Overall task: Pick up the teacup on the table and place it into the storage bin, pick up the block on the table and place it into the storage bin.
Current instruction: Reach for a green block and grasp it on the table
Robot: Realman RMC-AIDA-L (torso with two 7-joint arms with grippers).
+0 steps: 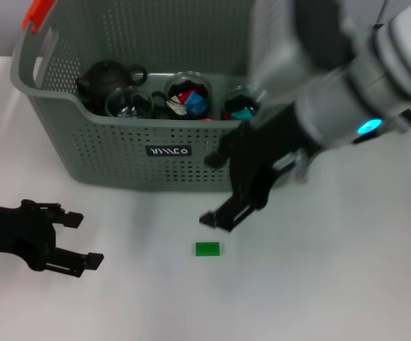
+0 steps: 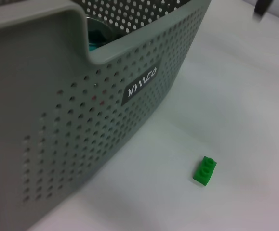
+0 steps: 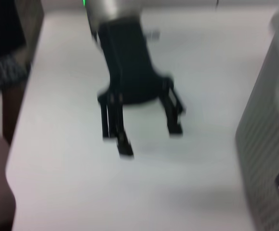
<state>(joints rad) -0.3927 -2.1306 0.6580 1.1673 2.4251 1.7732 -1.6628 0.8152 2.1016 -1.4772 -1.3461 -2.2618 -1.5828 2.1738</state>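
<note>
The block (image 1: 207,249) is small, green and flat, and it lies on the white table in front of the storage bin (image 1: 120,153); it shows too as the block (image 2: 205,170) beside the storage bin (image 2: 57,144). My right gripper (image 1: 216,190) hangs open and empty just above and behind the block, close to the bin's front wall. Far to the left, my left gripper (image 1: 79,240) rests low over the table, open, and appears as the left gripper (image 3: 146,134) in the right wrist view. The only teacups I see are glass ones (image 1: 128,104) inside the bin.
Inside the bin are a black teapot (image 1: 106,77) and more glass cups (image 1: 189,92) holding coloured blocks. An orange-red handle piece (image 1: 37,14) sits on the bin's far left corner. White table (image 1: 333,284) stretches right of the block. The table's edge (image 3: 14,159) shows in the right wrist view.
</note>
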